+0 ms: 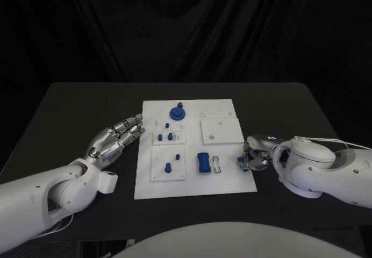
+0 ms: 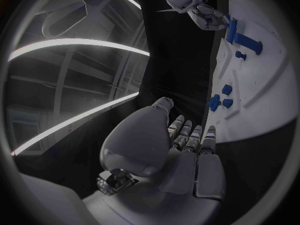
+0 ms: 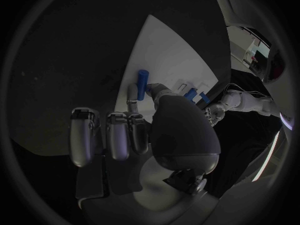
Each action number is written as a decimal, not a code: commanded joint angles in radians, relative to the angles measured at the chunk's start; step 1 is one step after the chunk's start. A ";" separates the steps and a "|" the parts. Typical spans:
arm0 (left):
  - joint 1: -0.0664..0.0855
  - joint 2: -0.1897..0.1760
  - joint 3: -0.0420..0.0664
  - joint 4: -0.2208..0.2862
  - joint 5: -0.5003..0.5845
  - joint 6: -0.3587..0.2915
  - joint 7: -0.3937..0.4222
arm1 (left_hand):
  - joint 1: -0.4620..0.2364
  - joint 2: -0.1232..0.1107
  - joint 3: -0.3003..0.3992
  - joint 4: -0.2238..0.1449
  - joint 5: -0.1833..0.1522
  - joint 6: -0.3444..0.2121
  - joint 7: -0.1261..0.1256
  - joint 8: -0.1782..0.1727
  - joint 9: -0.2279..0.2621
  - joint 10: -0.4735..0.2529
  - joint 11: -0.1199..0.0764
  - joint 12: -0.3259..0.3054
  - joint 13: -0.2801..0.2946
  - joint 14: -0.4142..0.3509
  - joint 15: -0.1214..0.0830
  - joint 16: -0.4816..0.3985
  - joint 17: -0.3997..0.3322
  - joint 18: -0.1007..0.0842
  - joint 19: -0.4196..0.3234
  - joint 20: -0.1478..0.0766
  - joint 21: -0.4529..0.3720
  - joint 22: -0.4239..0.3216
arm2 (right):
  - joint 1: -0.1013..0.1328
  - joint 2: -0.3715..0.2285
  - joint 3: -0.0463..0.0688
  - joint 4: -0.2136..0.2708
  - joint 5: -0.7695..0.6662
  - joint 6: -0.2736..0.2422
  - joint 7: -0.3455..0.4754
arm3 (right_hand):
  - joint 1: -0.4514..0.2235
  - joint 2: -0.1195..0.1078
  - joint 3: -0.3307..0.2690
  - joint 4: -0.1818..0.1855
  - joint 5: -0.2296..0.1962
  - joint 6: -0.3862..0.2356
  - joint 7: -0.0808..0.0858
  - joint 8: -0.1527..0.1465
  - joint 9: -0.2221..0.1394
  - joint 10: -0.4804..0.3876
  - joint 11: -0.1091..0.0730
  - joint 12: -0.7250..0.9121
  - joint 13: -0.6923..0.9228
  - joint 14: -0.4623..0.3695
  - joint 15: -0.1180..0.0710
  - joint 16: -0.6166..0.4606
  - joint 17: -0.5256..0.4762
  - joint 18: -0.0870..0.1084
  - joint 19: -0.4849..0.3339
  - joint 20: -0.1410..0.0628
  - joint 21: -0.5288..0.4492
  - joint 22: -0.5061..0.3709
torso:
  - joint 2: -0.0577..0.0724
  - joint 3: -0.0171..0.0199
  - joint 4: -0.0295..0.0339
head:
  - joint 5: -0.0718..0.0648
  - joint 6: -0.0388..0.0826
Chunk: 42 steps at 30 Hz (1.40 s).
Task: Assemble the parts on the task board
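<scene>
1. Task board (image 1: 233, 180) lies flat in the middle of the black surface (image 1: 70, 107), between your two hands.
2. By the look of it you are partway through. A blue round part (image 1: 178, 113) sits at the far end of the board, small blue pegs (image 1: 164, 137) stand in the small plate at the left middle, and two more pegs (image 1: 171, 164) stand in the near-left plate.
3. A blue block (image 1: 203, 162) sits near the board's near right, beside a pale slot (image 1: 217, 164); whether it is seated you cannot tell.
4. The square plate (image 1: 222, 130) at the far right and the round outlines (image 1: 213, 107) beyond it carry nothing, so work is probably left there.
5. Your left hand (image 1: 116, 138) rests just beside the board's left edge, fingers (image 1: 133, 122) stretched out side by side, holding nothing.
6. Your right hand (image 1: 254, 153) is at the board's right edge near the block; its fingers (image 3: 119, 135) are curled down, and they pinch a small part.
</scene>
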 commanded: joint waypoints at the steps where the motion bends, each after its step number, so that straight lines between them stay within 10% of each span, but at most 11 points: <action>1: -0.003 0.001 0.001 0.002 -0.003 0.017 0.084 | 0.001 -0.003 0.006 0.002 -0.005 -0.004 0.000 0.003 0.000 -0.001 0.006 0.005 0.002 0.001 0.007 0.004 0.001 0.009 0.002 0.007 0.003 0.001 | -0.009 -0.005 -0.006 0.008 0.063 -0.079 0.027 | 0.020 0.011 0.018 -0.022 0.005 0.001 -0.006 0.008 -0.031 0.103 -0.001 0.003 0.263 0.095 -0.001 -0.005 0.221 -0.002 0.072 0.002 -0.002 0.235 | -0.001 -0.0002 -0.0005 | 0.006 0.000; 14: -0.004 0.006 0.001 -0.001 -0.003 0.018 0.081 | 0.000 -0.003 0.009 0.002 -0.005 -0.004 0.000 0.003 0.000 0.001 0.013 0.013 0.003 0.003 0.010 0.009 0.002 0.008 0.002 0.008 0.003 0.001 | 0.033 -0.002 -0.002 0.059 0.392 -0.199 0.154 | 0.033 0.017 0.035 -0.033 0.036 -0.001 -0.004 0.014 -0.026 0.103 0.000 0.003 0.263 0.093 0.000 -0.011 0.211 0.001 0.066 0.001 -0.015 0.230 | 0.000 -0.0002 0.0011 | 0.007 0.000; 42: -0.005 0.006 0.001 0.003 -0.003 0.022 0.077 | -0.002 -0.003 0.013 0.003 -0.006 -0.003 -0.001 0.004 0.000 0.003 0.019 0.019 0.003 0.004 0.012 0.012 0.002 0.007 0.003 0.009 0.003 0.002 | 0.028 0.111 -0.004 -0.036 0.473 -0.120 0.145 | 0.000 0.026 0.034 -0.008 -0.006 -0.016 -0.001 0.021 -0.021 0.103 0.003 0.003 0.263 0.094 0.001 -0.007 0.216 0.002 0.064 0.003 -0.019 0.229 | 0.000 -0.0009 0.0004 | 0.022 0.000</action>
